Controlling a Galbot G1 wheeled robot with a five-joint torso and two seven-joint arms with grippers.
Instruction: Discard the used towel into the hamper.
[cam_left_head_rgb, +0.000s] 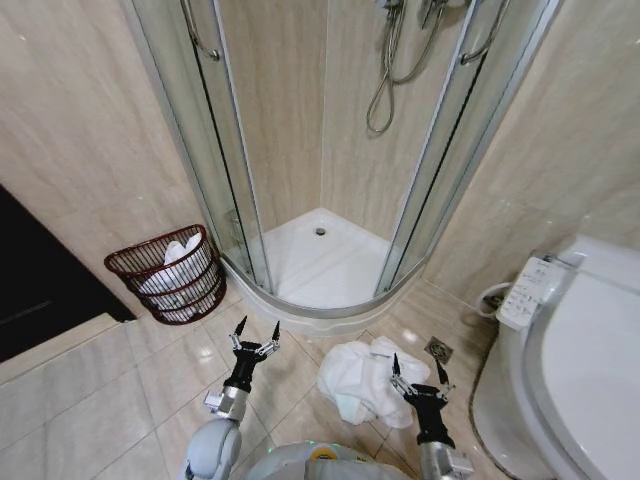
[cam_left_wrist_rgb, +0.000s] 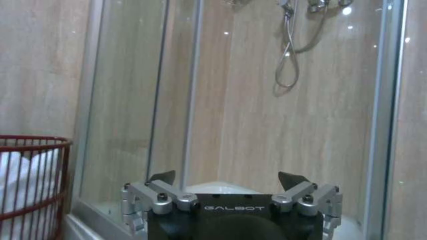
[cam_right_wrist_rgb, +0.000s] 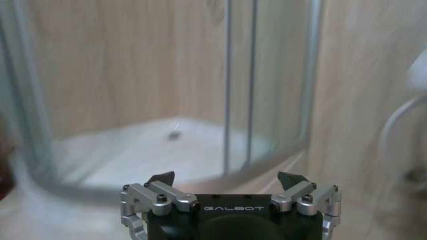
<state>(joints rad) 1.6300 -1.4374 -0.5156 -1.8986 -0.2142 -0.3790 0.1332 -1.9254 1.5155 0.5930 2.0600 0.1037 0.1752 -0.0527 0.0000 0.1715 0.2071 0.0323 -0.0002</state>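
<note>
A white towel (cam_left_head_rgb: 362, 378) is lying crumpled on the floor at 6 o'clock from the shower tray (cam_left_head_rgb: 318, 265); the hamper (cam_left_head_rgb: 168, 274) is sitting at the tray's 9 o'clock. The left gripper (cam_left_head_rgb: 256, 336) and right gripper (cam_left_head_rgb: 418, 371) are both hovering spread wide, holding nothing.

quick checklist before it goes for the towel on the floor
1. Towel lies free on the floor tiles: ok.
2. Right gripper open, beside the towel: ok.
3. Left gripper open and holding nothing: ok.
4. Hamper upright by the shower door: ok.
5. Room in the hamper: cannot tell, white cloth already lies inside.
6. Towel gripped: not ok, not yet touched.
</note>
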